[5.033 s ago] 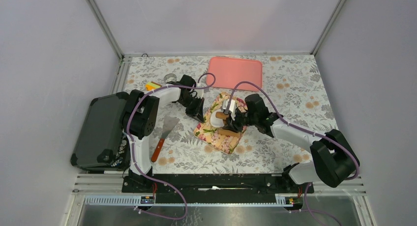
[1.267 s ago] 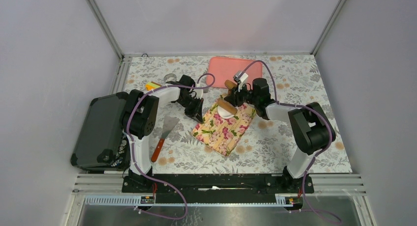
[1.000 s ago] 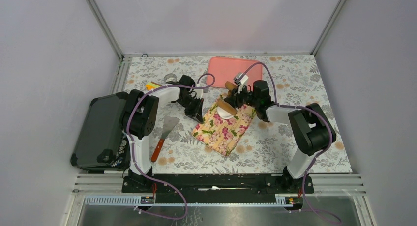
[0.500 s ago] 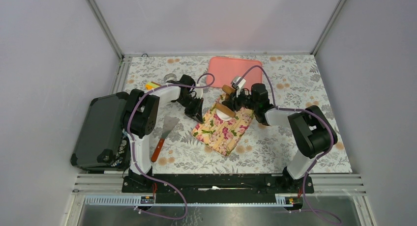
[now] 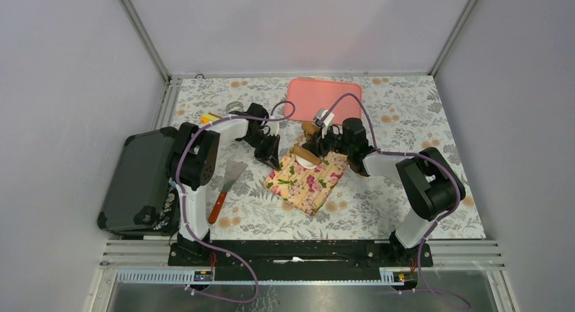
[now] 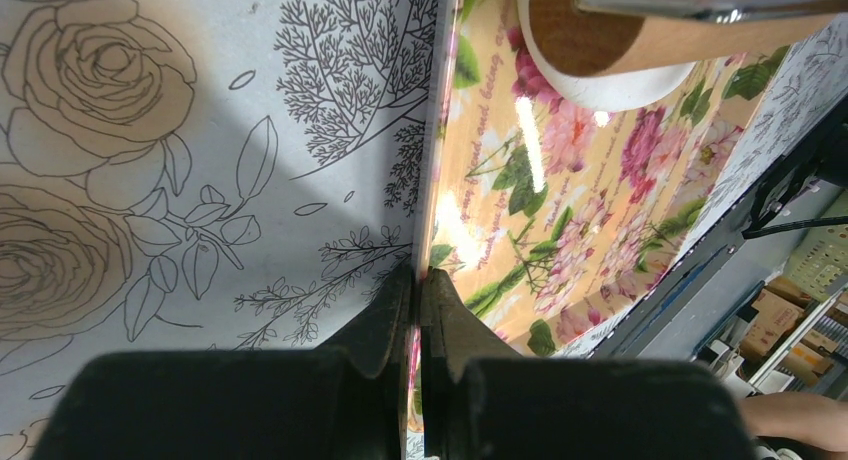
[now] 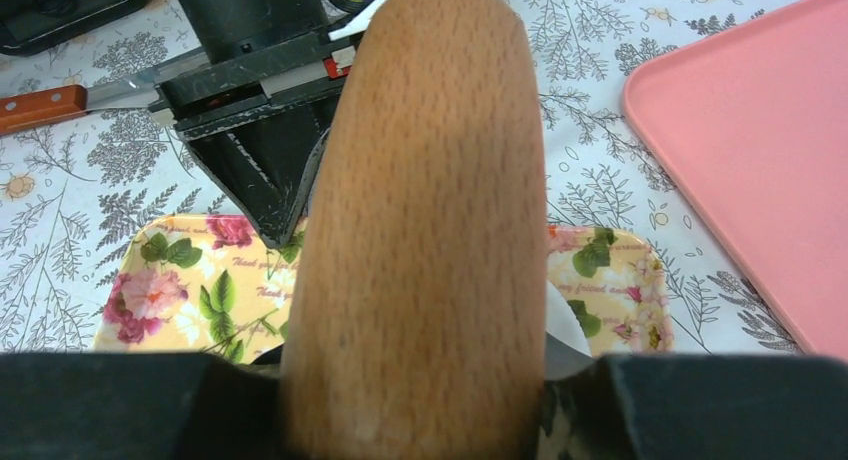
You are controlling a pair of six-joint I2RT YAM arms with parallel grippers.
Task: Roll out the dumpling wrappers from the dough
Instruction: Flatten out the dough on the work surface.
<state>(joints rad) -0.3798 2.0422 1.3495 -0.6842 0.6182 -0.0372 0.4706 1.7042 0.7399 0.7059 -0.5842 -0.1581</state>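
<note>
Smooth white dough [image 6: 610,92] on a yellow floral rectangular tray [image 6: 540,210], mostly hidden under a brown wooden rolling pin [image 7: 425,210]. Only a pale crescent visible below the pin's end in the left wrist view, and a thin white sliver beside the pin's right flank in the right wrist view. Outline and thickness of the dough impossible to judge. From above, no more than a small white patch at the tray's far end, just short of a flat pink rectangular tray [image 5: 324,98].

Pin clamped by the right gripper [image 5: 320,141] at the handle between its two wooden rollers, resting on the dough and filling most of the right wrist view. Fingertips there cut off at the bottom edge. Left gripper [image 6: 417,275] pinched tight on the floral tray's left rim, jaws pressed together with the thin edge between them.

Beneath it all, a grey-and-white leaf-print tablecloth [image 5: 407,122]. To the left, apart from the floral tray, a metal scraper with a reddish wooden handle [image 5: 226,183]. Further left, a black hard case [image 5: 139,183]. Toward the far left corner, a small shiny ring-like object [image 5: 235,107] and a small multicoloured block [image 5: 211,118], both too small to identify. Background beyond the table in the left wrist view blurred and cropped.
</note>
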